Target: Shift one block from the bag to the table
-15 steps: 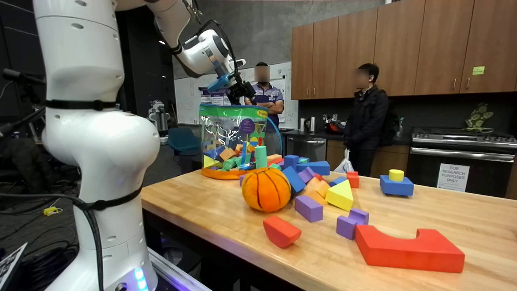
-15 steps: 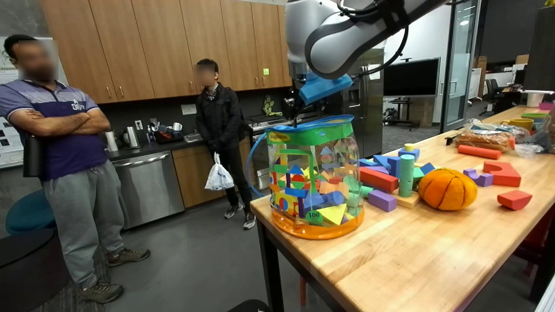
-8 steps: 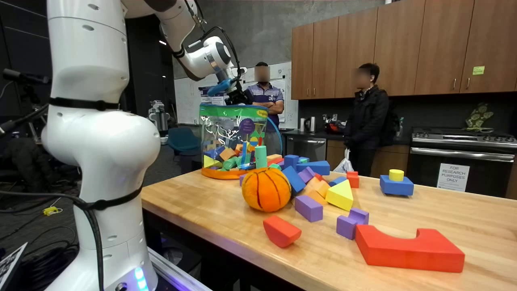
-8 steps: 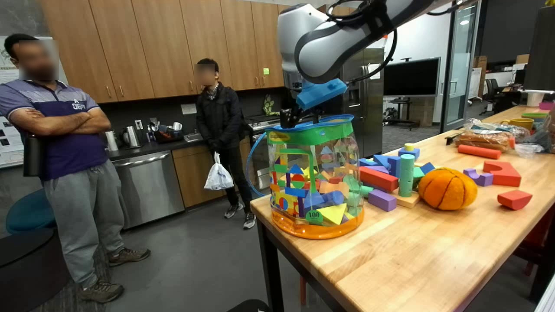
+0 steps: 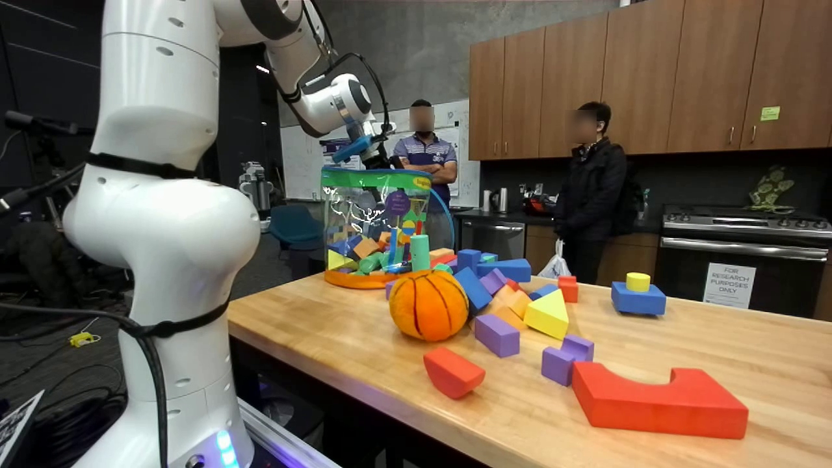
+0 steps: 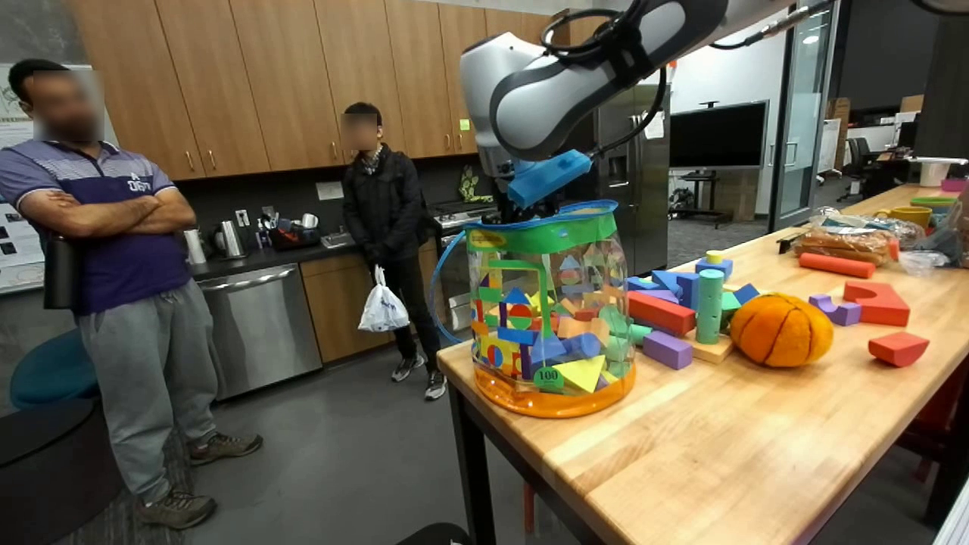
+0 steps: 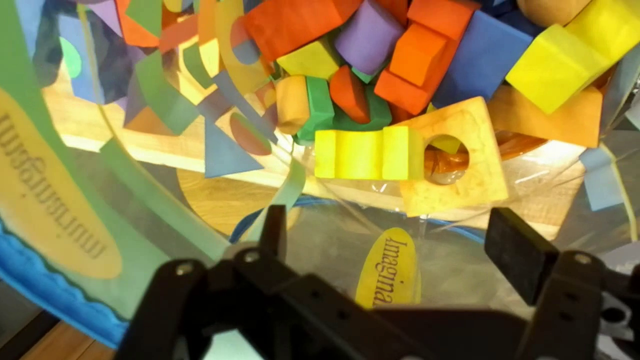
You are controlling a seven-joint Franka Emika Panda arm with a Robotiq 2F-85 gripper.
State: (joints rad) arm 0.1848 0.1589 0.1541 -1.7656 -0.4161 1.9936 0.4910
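Bag (image 7: 60,295) stands upright on the counter (image 6: 742,431), its edge close in on the left of the wrist view and the blocks (image 7: 417,55) heaped inside, so I'd steer clear of that side going down. Next over, the fingers (image 7: 272,230) are wide and holding nothing, and the yellow block (image 7: 357,155) ahead looks the easiest grab. The tan block (image 7: 482,165) overlaps its right end though, so I'd rotate to pinch the short side, then lift slow
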